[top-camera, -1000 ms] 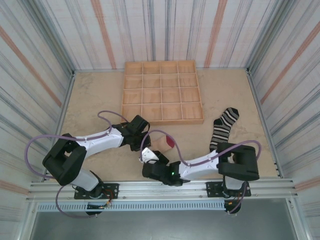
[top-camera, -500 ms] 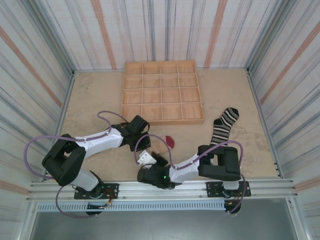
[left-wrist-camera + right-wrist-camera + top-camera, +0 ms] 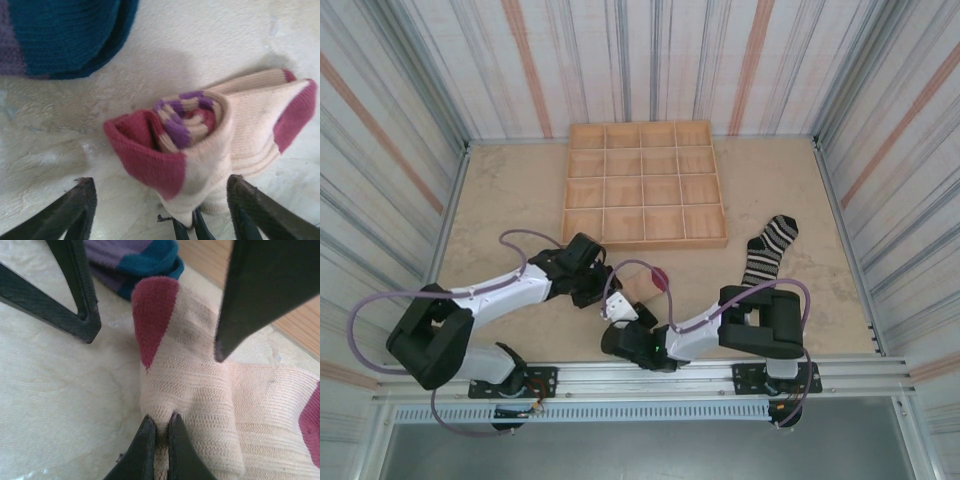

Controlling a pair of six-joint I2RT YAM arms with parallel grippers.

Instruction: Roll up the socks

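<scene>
The peach sock [image 3: 200,145] lies on the pale surface [image 3: 520,190] near its front edge, just in front of the wooden tray [image 3: 646,241] of square compartments. It is partly rolled. One end is a loose coil with a dark-red cuff at its mouth and purple and peach stripes showing inside. The rest trails flat, ending in a dark-red patch.

The right hand [image 3: 161,422] is clenched on a small fold of the peach sock at the base of the roll. The left hand [image 3: 160,182] is released, and its dark fingers [image 3: 75,290] stand one on each side of the coil.

Just beyond the roll lies the purple sock [image 3: 65,35], its teal toe nearest and apart from the peach fabric. The black-and-white striped sock [image 3: 767,255] lies flat and unrolled well off to the right, by the tray's front right corner.
</scene>
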